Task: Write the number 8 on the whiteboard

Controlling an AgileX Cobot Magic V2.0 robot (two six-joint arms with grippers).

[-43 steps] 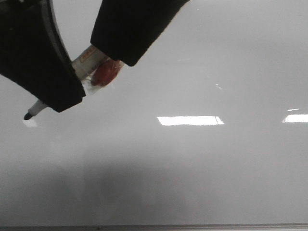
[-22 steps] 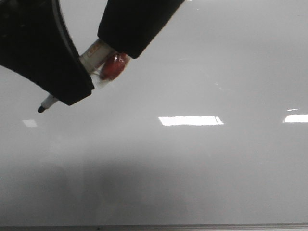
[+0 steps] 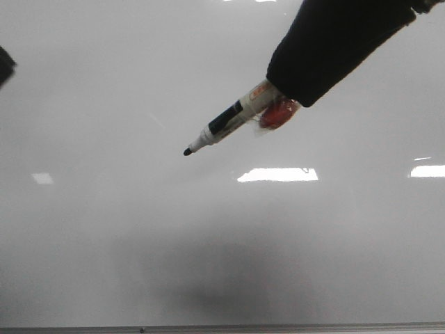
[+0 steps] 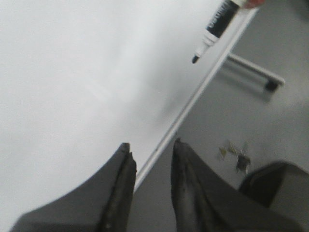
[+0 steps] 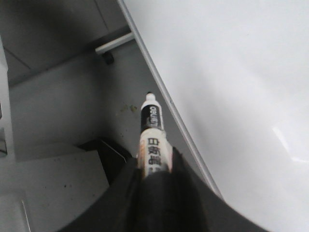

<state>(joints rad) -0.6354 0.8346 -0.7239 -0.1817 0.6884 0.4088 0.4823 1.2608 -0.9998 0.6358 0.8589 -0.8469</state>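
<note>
Black-tipped marker (image 3: 221,128) over a blank board

My right gripper (image 5: 153,181) is clamped on the marker, tip hovering off the whiteboard (image 3: 208,229); my left gripper (image 4: 152,150) hangs slightly parted, holding nothing. I see no number 8 drawn.

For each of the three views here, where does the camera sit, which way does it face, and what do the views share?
Front view: faces the whiteboard head-on; the right gripper enters from upper right, holding the marker.
Left wrist view: on the left arm, looking past the empty, parted left gripper along the board's lower frame to the floor.
Right wrist view: on the right arm, looking down the marker clamped in its fingers.
Shared: all three show the marker and a board with no line drawn on it.
</note>
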